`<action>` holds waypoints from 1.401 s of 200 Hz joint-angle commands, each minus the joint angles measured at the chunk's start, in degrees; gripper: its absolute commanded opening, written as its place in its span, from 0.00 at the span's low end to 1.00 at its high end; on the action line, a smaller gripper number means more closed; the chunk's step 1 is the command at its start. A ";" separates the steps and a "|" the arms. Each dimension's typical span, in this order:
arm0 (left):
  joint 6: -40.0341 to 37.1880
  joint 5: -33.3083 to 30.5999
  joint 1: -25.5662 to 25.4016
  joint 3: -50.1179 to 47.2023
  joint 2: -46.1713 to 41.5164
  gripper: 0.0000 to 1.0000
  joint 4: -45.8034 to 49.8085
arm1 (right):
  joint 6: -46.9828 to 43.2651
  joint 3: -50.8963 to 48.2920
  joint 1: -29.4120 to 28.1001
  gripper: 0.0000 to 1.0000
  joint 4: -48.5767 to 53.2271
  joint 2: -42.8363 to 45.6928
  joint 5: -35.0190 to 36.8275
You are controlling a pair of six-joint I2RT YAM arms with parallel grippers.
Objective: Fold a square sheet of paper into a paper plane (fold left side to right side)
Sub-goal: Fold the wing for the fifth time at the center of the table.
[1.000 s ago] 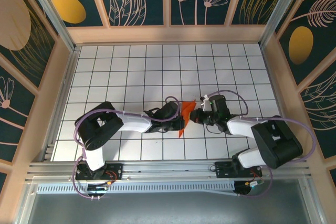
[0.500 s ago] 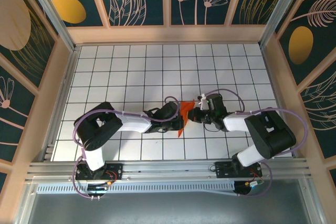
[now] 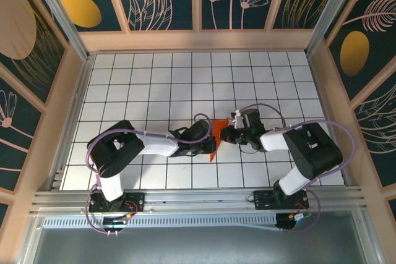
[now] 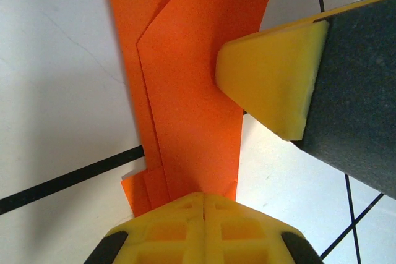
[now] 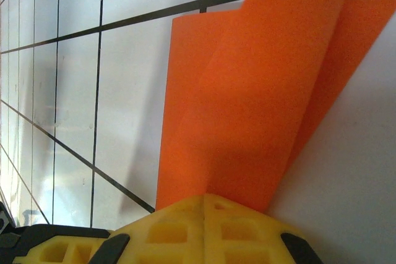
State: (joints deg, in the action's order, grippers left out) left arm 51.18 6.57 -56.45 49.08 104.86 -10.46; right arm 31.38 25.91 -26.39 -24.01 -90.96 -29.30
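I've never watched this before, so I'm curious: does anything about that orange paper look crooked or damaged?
Nothing torn or spilled. The one oddity is on the folded orange paper: at its near end in the left wrist view, the layers end in little steps rather than lining up, so the folds look slightly uneven.

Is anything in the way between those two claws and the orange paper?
Nothing visible stands between them. The left gripper and the right gripper are both shut, one pressing on the paper from each side, with only the folded paper between their fingertips.
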 commanded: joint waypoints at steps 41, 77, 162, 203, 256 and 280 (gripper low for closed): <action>-1.39 -4.43 0.20 -3.03 2.24 0.00 13.31 | -1.87 2.89 1.26 0.00 3.63 -3.38 5.15; -1.52 -4.52 0.24 -3.29 2.42 0.00 13.62 | -2.91 4.46 3.57 0.00 4.04 -4.26 3.93; -1.61 -4.25 0.28 -3.17 3.03 0.00 13.45 | -5.69 9.76 9.30 0.00 6.34 -8.91 2.07; -1.60 -4.29 0.26 -3.27 2.88 0.00 13.45 | -6.72 12.92 11.88 0.00 7.30 -12.06 1.53; -1.55 -4.61 0.23 -3.55 2.43 0.00 13.28 | -7.38 17.02 14.97 0.00 8.65 -14.71 0.41; -1.48 -4.58 0.25 -3.60 2.22 0.00 13.05 | -8.22 18.81 15.23 0.00 11.56 -11.24 0.68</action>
State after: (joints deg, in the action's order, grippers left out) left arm 50.98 5.67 -56.45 49.01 104.71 -10.09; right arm 25.74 42.96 -12.58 -16.95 -103.88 -33.54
